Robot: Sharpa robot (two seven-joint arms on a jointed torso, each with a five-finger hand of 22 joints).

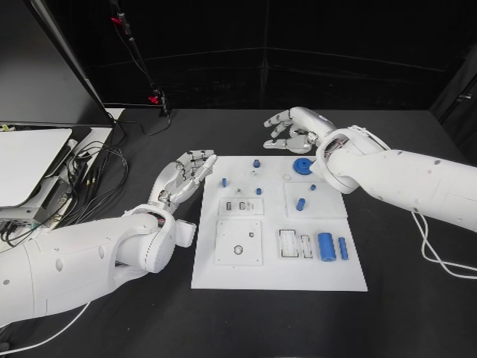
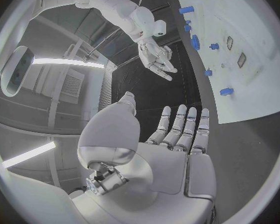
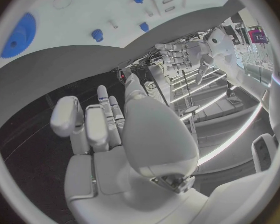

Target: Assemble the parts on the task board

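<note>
Left hand (image 1: 187, 176) flat, fingers straight and apart, holding nothing, just beside task board (image 1: 279, 277). Right hand (image 1: 294, 127) loosely curled, empty, blue gear (image 1: 303, 165) near.

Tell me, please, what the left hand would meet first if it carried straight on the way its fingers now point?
Probably nothing soon: the left hand lies beside the white board, fingers pointing along its edge over bare black table. The right hand hangs off to one side, though depth is unclear.

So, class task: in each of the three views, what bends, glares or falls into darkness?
Head view: straight lines stay true, the room beyond the table falls black. Left wrist view: fisheye curves the task board edge, strip lights glare. Right wrist view: the board's edge bows, bright light streaks behind the right robot hand.
</note>
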